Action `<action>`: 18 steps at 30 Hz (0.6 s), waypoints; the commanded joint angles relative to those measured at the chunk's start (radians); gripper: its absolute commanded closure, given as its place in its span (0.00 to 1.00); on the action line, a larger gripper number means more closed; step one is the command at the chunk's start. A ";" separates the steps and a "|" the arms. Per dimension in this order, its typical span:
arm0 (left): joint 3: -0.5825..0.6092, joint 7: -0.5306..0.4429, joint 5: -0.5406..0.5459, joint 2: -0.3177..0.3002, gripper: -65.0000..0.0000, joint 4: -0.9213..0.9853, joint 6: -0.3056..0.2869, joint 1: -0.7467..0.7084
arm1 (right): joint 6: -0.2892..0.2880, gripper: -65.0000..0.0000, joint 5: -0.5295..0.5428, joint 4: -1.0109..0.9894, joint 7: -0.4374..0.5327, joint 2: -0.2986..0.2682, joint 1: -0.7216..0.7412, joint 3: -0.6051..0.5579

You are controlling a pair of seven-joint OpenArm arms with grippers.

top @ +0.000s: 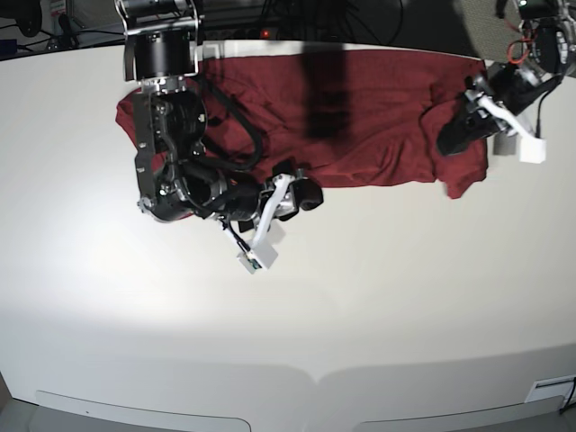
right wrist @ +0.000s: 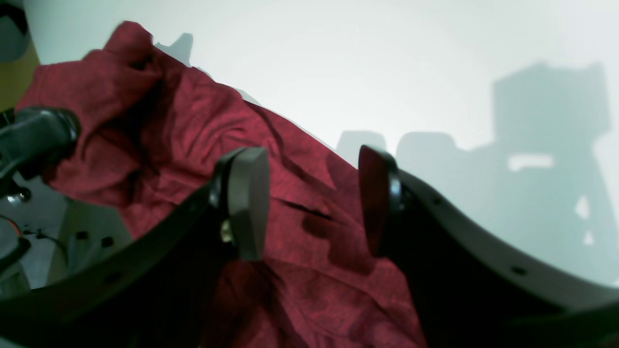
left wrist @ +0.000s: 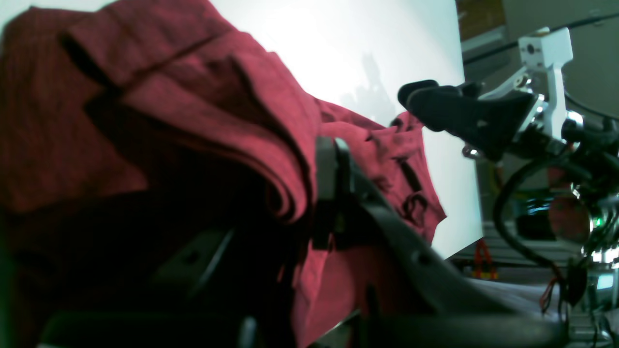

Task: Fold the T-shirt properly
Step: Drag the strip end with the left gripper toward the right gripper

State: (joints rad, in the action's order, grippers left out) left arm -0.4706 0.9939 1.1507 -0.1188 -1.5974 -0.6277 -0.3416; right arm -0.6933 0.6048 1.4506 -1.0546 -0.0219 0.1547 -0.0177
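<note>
between your left fingers [left wrist: 333,193] a thick bunch of the t-shirt [top: 378,108] is pinched tight; pull hard and the thin knit could slip out or drag the whole shirt into a heap. your right fingers [right wrist: 312,203] stand apart, holding nothing, with the hem just beyond their tips; close too shallow and you catch one layer only. the shirt lies spread along the far counter [top: 360,297].
</note>
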 commanded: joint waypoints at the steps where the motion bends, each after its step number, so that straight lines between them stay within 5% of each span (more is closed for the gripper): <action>1: -0.005 0.015 0.011 0.015 1.00 -0.018 -0.008 0.014 | -0.005 0.54 0.023 0.019 0.016 0.002 0.023 0.000; 8: -0.002 0.164 -0.074 0.150 1.00 -0.018 -0.030 0.073 | -0.005 0.54 0.023 0.019 0.016 0.002 0.023 0.000; 18: 0.143 0.167 -0.067 0.171 1.00 -0.018 -0.030 0.081 | -0.005 0.54 0.023 0.019 0.019 0.002 0.028 0.000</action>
State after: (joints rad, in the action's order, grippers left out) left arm -0.3271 1.1687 1.0508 0.0505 -1.5974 -0.6472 -0.2665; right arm -0.6933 0.6044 1.4506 -1.0542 -0.0219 0.1604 -0.0177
